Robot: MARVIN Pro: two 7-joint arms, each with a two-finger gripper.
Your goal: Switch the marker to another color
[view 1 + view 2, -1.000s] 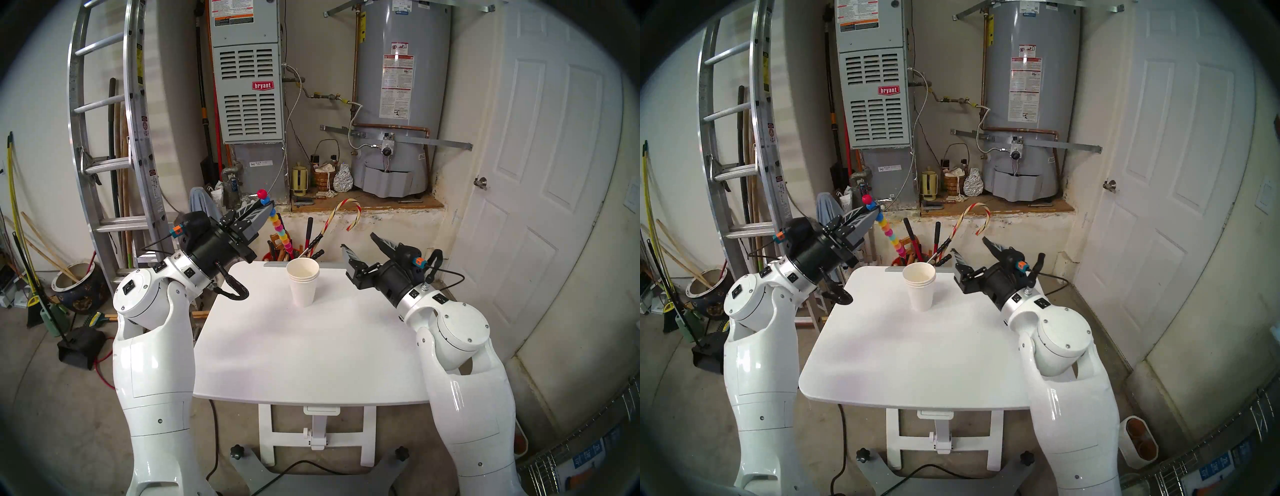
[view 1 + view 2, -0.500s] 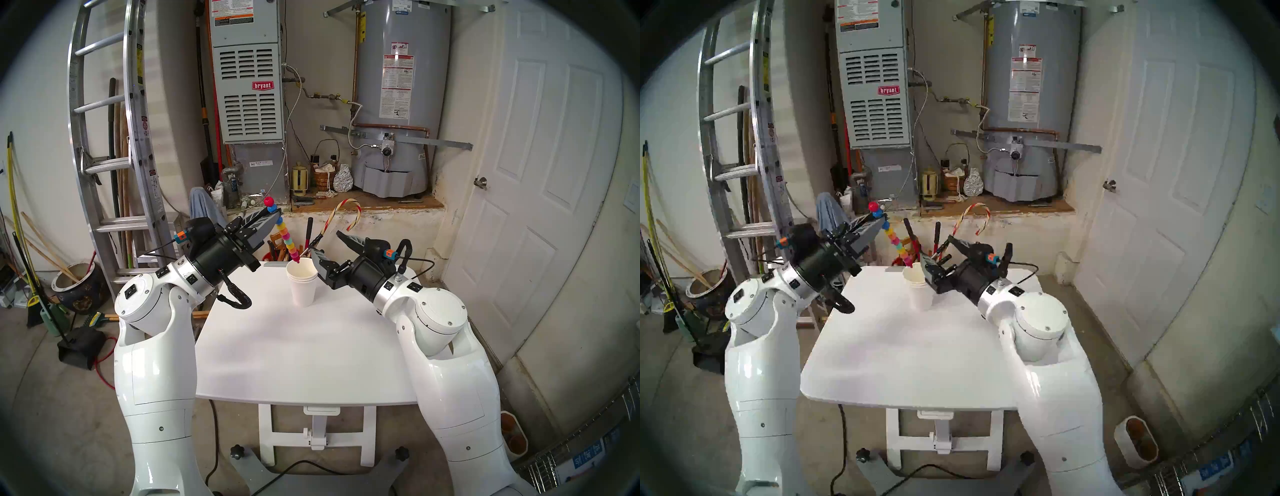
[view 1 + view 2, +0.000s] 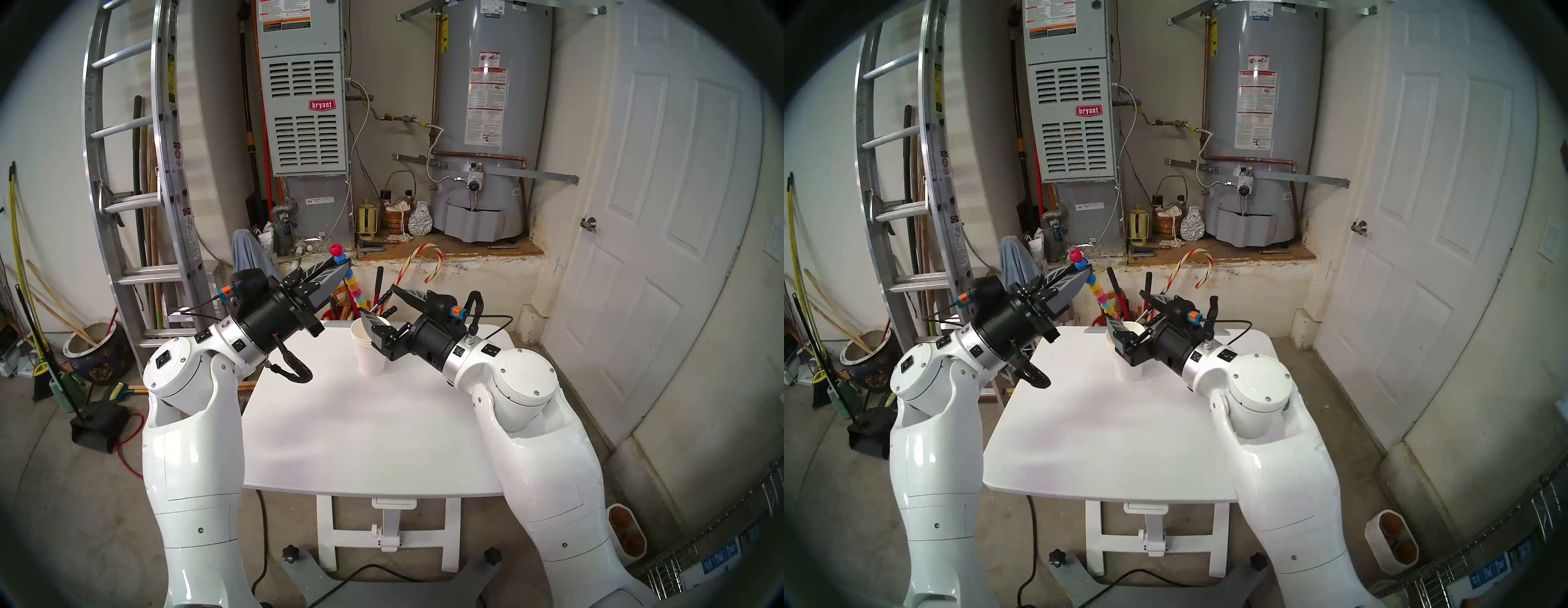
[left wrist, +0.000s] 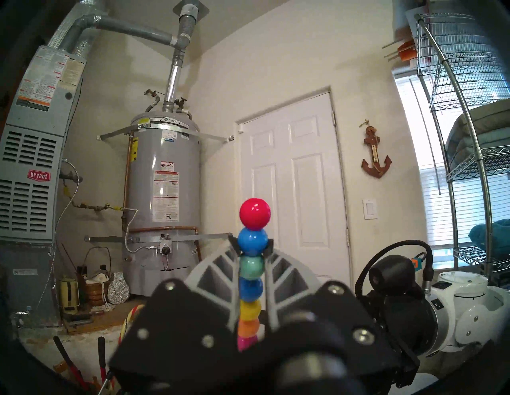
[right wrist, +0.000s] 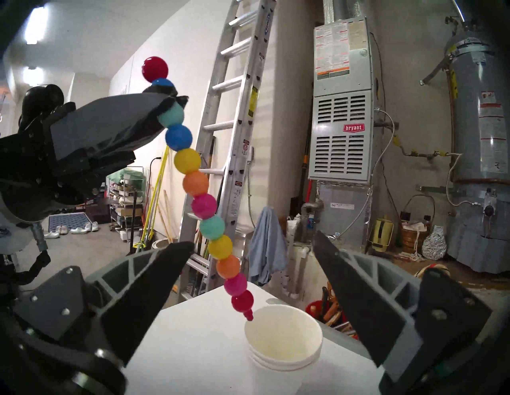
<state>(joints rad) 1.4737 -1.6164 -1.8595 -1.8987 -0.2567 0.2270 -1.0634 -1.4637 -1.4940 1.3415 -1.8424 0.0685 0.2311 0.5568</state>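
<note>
Clamping the marker (image 5: 193, 176) near its top, left pincer (image 3: 344, 266); right pincer (image 5: 252, 264) spread wide, empty.

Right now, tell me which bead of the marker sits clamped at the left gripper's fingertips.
The upper blue bead of the marker, second from the top, directly under the red end bead. The left gripper pinches it; beads below hang free.
</note>
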